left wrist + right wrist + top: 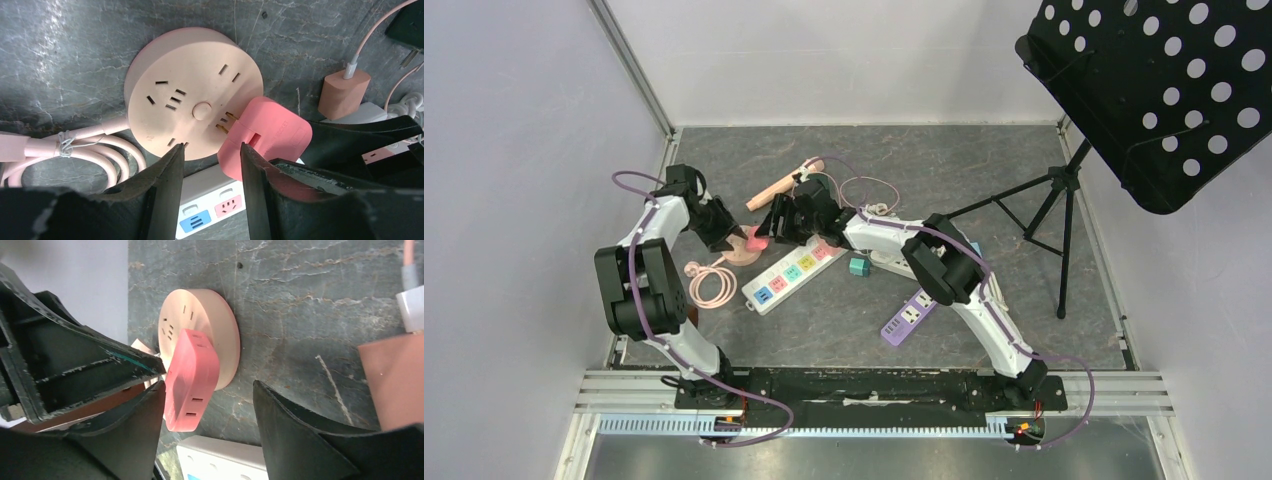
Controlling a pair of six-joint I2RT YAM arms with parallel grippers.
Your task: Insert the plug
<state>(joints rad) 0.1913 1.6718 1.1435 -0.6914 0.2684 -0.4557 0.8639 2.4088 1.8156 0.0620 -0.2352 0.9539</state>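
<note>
The job is partly done, as I judge it. The pink plug [265, 135] sits at the edge of the round pink socket hub [190, 90], right of centre in my left wrist view. It is tilted, and its brass prongs [225, 122] show bare between its body and the hub's face. They seem to be at the slots but not pushed home. In my right wrist view the plug stands proud of the hub instead of lying flush against it. My right claw [207, 395] is spread around the plug: the plug lies close against the finger on the frame's left, with a clear gap to the other, so I am not pinching it. My left claw [210, 155] is also apart, hanging over the hub's lower rim with one finger beside the plug and nothing clamped between the two. The hub rests flat on the counter [60, 60], just above the white power strip [210, 200]. What is left is to square the plug and press it in fully.
</note>
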